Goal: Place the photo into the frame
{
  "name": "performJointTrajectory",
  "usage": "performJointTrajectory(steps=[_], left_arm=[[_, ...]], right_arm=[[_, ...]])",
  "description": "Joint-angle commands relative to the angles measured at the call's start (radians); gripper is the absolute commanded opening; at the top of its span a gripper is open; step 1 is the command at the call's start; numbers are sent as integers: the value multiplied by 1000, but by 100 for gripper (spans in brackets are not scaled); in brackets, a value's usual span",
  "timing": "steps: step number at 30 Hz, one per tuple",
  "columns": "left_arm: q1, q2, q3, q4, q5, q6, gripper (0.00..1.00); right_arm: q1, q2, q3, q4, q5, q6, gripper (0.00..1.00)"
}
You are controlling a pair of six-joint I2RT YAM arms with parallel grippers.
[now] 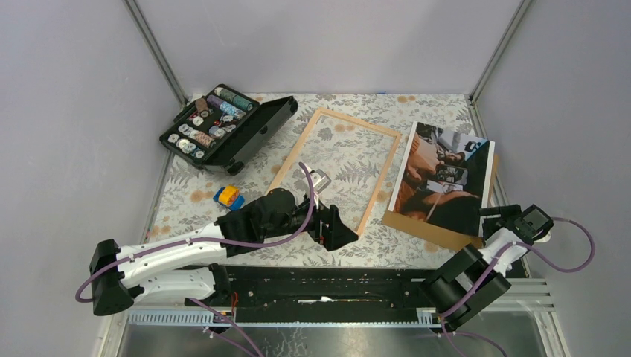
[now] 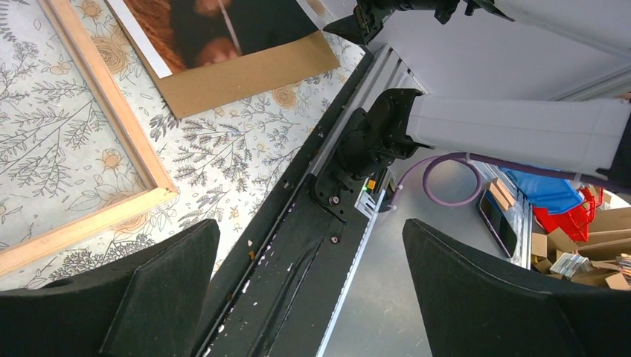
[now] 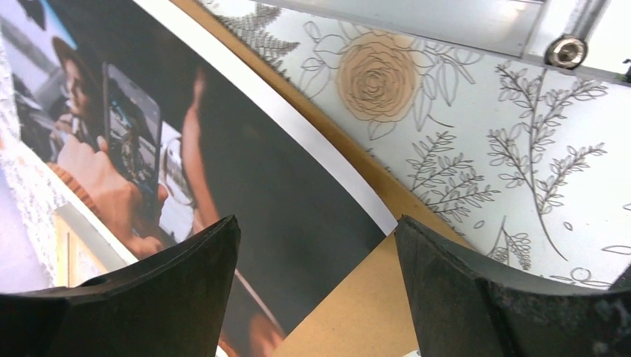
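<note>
Photo [image 1: 444,178] flat on brown board [image 1: 424,229], right side of desk [image 1: 186,216], beside frame [image 1: 336,167] | left pincer [image 2: 309,290] wide, near frame's near corner | right pincer [image 3: 320,282] wide, above photo's near corner

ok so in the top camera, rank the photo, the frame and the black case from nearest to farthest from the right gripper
1. The photo, on the right side; its near corner lies right by the right gripper.
2. The frame, mid-table, to the left of the photo.
3. The black case, at the far left of the table, lid open.
</note>
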Motion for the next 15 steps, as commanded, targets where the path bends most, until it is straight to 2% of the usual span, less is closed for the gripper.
performJointTrajectory(steps=[1,7,15], left_arm=[[-3,-7,31,67,13,-15,99],[-3,-10,35,57,-11,-17,99],[-3,10,54,51,-23,-10,99]], right_arm=[[-3,-75,-33,78,-79,-12,82],[-3,-138,-91,197,-166,43,76],[-2,-56,-152,415,-243,69,62]])
